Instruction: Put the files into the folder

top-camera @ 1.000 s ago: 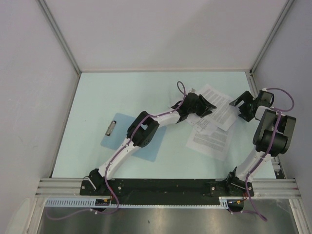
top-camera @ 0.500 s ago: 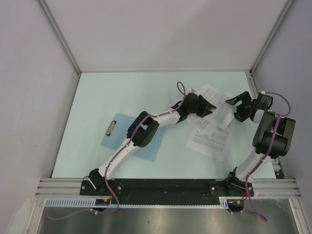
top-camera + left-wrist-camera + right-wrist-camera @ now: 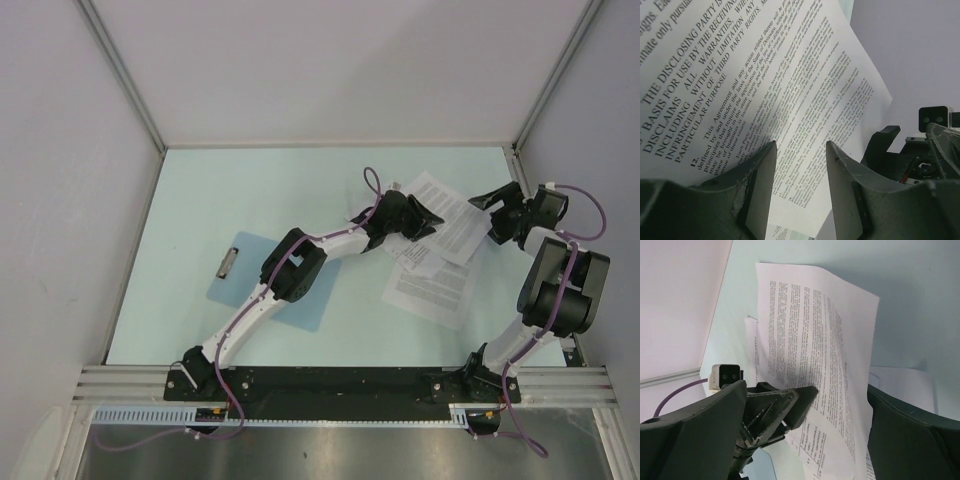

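The files are loose white printed sheets at the right middle of the table: a top sheet point(image 3: 447, 213) and another point(image 3: 432, 290) nearer me. The top sheet also shows in the left wrist view point(image 3: 790, 75) and in the right wrist view point(image 3: 815, 335), where it curves up off the table. My left gripper point(image 3: 424, 218) is open, its fingers resting against this sheet's left part point(image 3: 800, 150). My right gripper point(image 3: 492, 215) is open wide and empty just right of the sheet point(image 3: 806, 387). The light-blue folder point(image 3: 250, 285) lies at the left under my left arm, its silver clip point(image 3: 228, 262) at its far-left end.
Pale walls enclose the table on three sides. The right wall and its aluminium post point(image 3: 520, 170) stand close behind my right gripper. A third sheet's corner point(image 3: 905, 385) lies beyond the raised sheet. Bare table point(image 3: 250, 190) lies left and behind.
My right gripper shifted slightly left toward the top sheet, then drew back right and turned a little. My left arm and the sheets stayed in place.
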You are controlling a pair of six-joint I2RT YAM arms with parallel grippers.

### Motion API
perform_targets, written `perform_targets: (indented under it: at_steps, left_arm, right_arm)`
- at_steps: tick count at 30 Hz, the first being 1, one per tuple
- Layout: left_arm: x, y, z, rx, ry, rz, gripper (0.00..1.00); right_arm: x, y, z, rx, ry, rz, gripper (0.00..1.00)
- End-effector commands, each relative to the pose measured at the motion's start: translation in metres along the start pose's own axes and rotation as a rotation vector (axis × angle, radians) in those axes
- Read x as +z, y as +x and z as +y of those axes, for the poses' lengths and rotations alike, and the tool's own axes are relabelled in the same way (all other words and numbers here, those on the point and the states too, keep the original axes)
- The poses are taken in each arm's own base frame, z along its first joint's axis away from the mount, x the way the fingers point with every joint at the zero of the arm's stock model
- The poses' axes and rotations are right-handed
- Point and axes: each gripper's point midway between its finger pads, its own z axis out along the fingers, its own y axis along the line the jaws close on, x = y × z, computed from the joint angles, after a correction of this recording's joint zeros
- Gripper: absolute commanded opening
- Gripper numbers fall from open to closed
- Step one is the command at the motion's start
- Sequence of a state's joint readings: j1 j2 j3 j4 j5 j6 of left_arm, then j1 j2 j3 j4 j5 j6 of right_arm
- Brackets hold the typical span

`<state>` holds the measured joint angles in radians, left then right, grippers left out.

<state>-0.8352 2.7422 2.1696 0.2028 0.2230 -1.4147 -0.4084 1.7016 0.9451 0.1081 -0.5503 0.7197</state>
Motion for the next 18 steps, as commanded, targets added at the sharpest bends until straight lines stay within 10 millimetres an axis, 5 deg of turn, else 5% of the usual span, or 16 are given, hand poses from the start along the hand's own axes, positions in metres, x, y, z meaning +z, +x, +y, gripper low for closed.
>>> perform_targets:
  at_steps: [1, 4, 5, 11, 13, 14, 16, 18]
  left_arm:
    - [-0.004, 0.004, -0.024, 0.041, 0.034, 0.021, 0.51]
    - [-0.008, 0.002, -0.032, 0.07, 0.037, 0.018, 0.52]
    - [-0.009, 0.003, -0.035, 0.085, 0.041, 0.023, 0.53]
    - [-0.037, -0.002, -0.081, 0.217, 0.104, 0.069, 0.7]
    - [-0.055, -0.01, -0.092, 0.272, 0.078, 0.087, 0.74]
    - [-0.076, -0.013, -0.114, 0.355, 0.085, 0.083, 0.75]
    - [-0.104, -0.026, -0.115, 0.409, 0.028, 0.076, 0.76]
    - [-0.155, -0.036, -0.128, 0.483, 0.013, 0.043, 0.77]
  right_arm:
    - [-0.006, -0.011, 0.005, -0.01, -0.019, -0.047, 0.91]
    - [-0.002, -0.012, -0.003, -0.043, -0.001, -0.057, 0.77]
    - [0.0, -0.011, -0.005, -0.067, -0.008, -0.059, 0.63]
    - [0.006, -0.011, -0.004, -0.158, -0.047, -0.058, 0.17]
    - [-0.003, -0.018, 0.008, -0.198, -0.068, -0.084, 0.08]
    - [-0.007, -0.018, 0.013, -0.206, -0.069, -0.087, 0.05]
    - [-0.021, -0.023, 0.034, -0.245, -0.089, -0.127, 0.0]
    - [-0.025, -0.012, 0.059, -0.284, -0.114, -0.114, 0.0]
